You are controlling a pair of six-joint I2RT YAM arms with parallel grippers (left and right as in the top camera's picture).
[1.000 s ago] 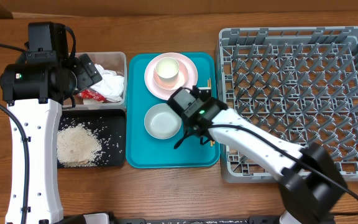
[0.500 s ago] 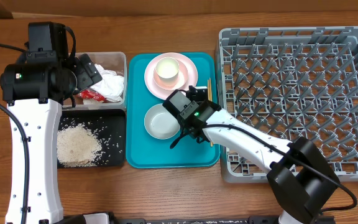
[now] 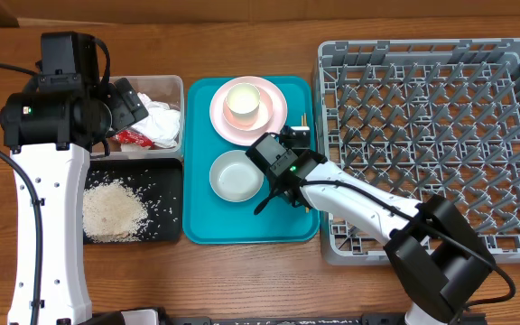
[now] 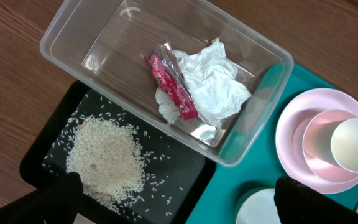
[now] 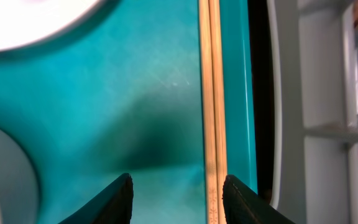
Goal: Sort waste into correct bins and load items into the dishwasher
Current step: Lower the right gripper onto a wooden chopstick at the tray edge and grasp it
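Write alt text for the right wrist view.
Two thin wooden chopsticks lie side by side on the teal tray, along its edge beside the grey dish rack. The right end effector straddles them, fingers open, not gripping. Blurred pale dishes show at the left edge.

A brown wooden table [image 3: 242,271] carries a clear rectangular plastic tub [image 3: 165,86] just beside a shallow black rectangular plastic tray [image 3: 165,176]. A flat teal tray [image 3: 201,226] lies between these and a large square grey plastic dish rack [image 3: 422,54].
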